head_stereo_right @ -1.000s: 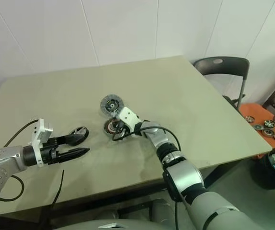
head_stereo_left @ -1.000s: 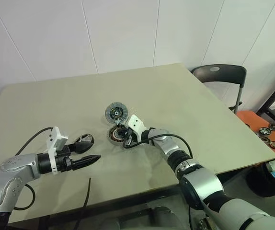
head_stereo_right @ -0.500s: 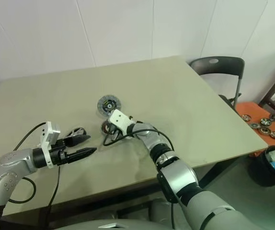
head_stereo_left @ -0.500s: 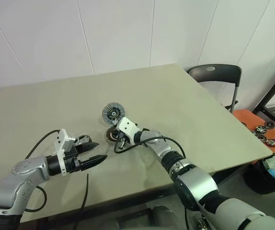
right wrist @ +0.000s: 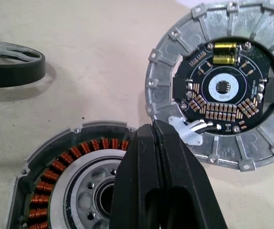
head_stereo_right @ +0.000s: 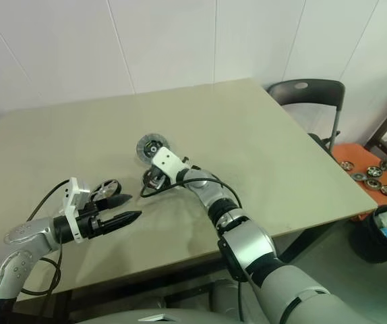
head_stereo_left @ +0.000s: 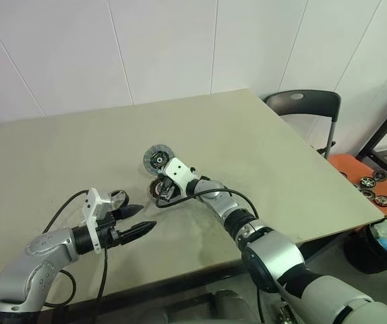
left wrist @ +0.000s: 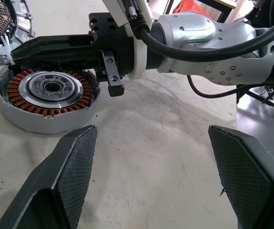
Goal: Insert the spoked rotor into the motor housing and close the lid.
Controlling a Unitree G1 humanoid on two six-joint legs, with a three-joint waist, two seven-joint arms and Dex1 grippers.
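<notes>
The motor housing (left wrist: 48, 93), a silvery cup with copper windings, sits mid-table (head_stereo_left: 157, 190). Just behind it lies the lid (right wrist: 223, 88), underside up with a circuit board showing (head_stereo_left: 158, 159). The spoked rotor (right wrist: 13, 67) lies flat to the left of the housing (head_stereo_right: 106, 191). My right gripper (right wrist: 152, 126) is shut with nothing in it, and its tips hover over the housing's rim on the lid's side (left wrist: 56, 47). My left gripper (head_stereo_left: 136, 221) is open and empty. It is level just above the table, beside the rotor, and points at the housing.
The table (head_stereo_left: 261, 148) ends close in front of me and at the right. A black chair (head_stereo_left: 308, 108) stands past its far right corner. More motor parts lie on an orange surface (head_stereo_left: 372, 185) at the right. A black cable (head_stereo_left: 104, 270) hangs near my left arm.
My left gripper has moved a little to the right and lower, closer to the rotor. My right gripper has edged left over the housing. The camera also shifted after the earliest frames.
</notes>
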